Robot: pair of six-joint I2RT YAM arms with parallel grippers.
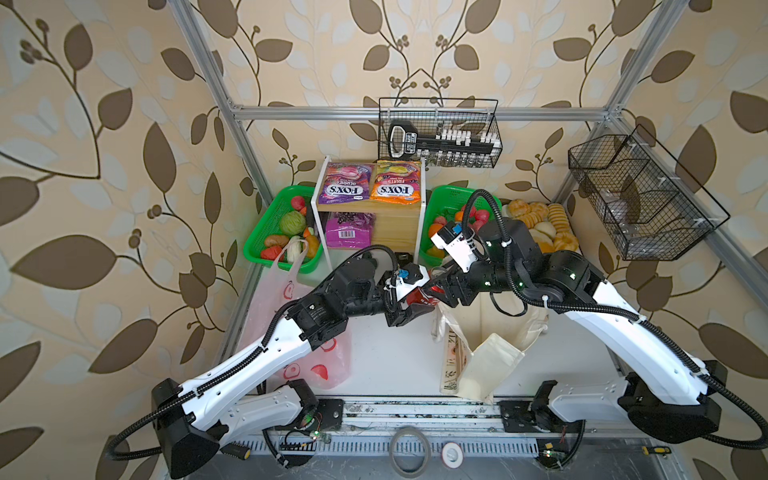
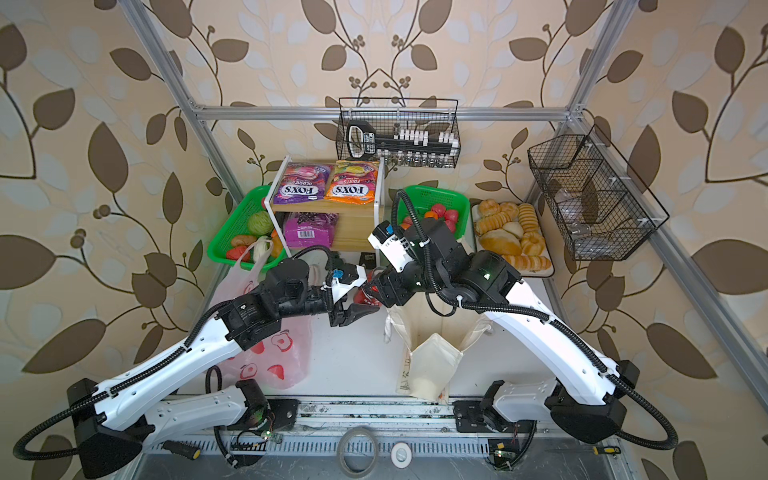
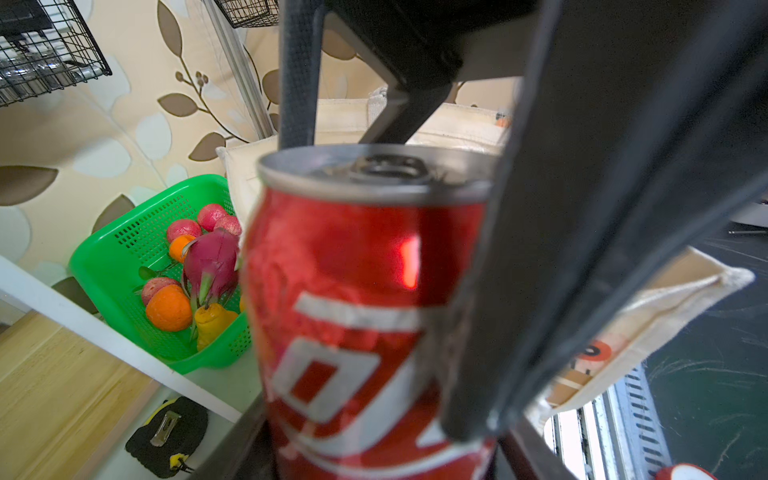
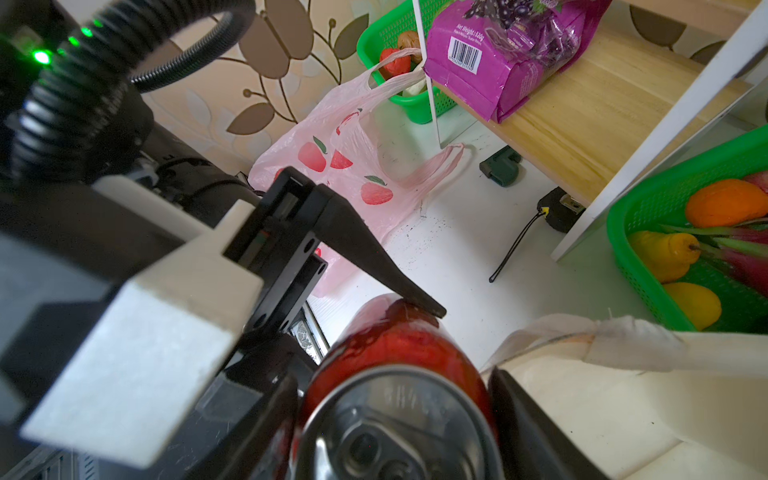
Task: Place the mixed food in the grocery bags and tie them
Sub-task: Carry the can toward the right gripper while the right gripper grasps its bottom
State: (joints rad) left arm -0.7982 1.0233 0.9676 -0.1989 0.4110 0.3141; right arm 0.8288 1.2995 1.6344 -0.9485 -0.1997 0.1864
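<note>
Left pincer (image 1: 422,300): jaws partly open and clamped on the body of the red cola can (image 3: 365,311). In the right wrist view one of its fingers (image 4: 374,257) lies along the can's side. The can is off the surface (image 1: 386,357), tilted, with its lid end toward the right arm.

Right pincer (image 1: 434,291): jaws wide, one finger on each side of the can's lid end. They look very close to the can in the right wrist view, but I cannot tell whether they press it or only flank it.

Can position: near the middle of the surface, just beside the left rim of the cream canvas tote (image 1: 498,357). The tote sits on the right half, mouth open, and reaches toward the front edge.

Pink plastic bag (image 1: 332,365): flat along the left edge, partly under the left arm. One loop handle is draped over the rim of the left green basket (image 1: 270,220) near the back-left corner.

Back edge, centre: wooden shelf rack (image 1: 399,232).
- Top shelf: purple FOX'S packet (image 1: 343,185) and orange FOX'S packet (image 1: 395,185), side by side.
- Lower shelf: magenta barcoded packet (image 1: 348,232).

Right of the rack: right green basket (image 3: 124,249) holds the dragon fruit (image 3: 210,262), an orange (image 3: 168,307) and the yellow pear-like fruit (image 3: 212,322), all touching. Bread rolls (image 1: 536,224) lie at the back-right corner.
</note>
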